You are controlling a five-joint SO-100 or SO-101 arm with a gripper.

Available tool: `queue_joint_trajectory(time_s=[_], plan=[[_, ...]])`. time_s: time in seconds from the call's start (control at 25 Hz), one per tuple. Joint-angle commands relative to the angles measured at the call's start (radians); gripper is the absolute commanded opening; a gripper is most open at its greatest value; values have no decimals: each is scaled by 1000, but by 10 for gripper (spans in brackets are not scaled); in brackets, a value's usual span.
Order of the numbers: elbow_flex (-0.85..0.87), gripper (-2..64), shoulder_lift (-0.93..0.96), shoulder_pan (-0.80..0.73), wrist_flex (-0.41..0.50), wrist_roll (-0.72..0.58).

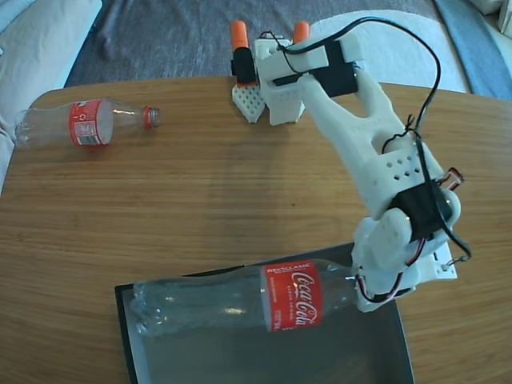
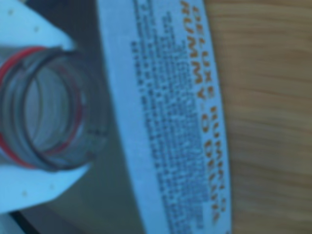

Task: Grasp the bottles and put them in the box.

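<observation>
- In the wrist view, the open neck of a bottle (image 2: 46, 114) fills the left side, seen nearly end-on, with its red ring at the rim; the picture is blurred.
- White fingers (image 2: 29, 190) sit above and below that neck, pressed against it, so they are closed on the bottle's neck.
- Just right of the neck runs a pale band with printed text, the wall of the box (image 2: 161, 122); beyond it is the wooden bench (image 2: 268, 122).
- In the fixed view, the box (image 1: 128, 320) lies at the bottom edge, black outside, grey inside.
- The held bottle (image 1: 240, 302) is on its side over the box's inside, along the far rim, base to the left, red label right of centre, neck to the right inside the gripper (image 1: 358, 284).
- The white arm (image 1: 376, 160) rises from the gripper toward its base at the far edge of the bench (image 1: 240, 192).
- A second bottle (image 1: 84, 122) lies on its side at the far left of the bench, well apart from the box, neck pointing right.
</observation>
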Motion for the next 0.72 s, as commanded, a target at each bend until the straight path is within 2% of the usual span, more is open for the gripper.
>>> queue_joint_trajectory(time_s=[0.0, 0.68], plan=[[-49, 52, 28, 2, -6, -6], [-60, 51, -3, 0, -32, -8]])
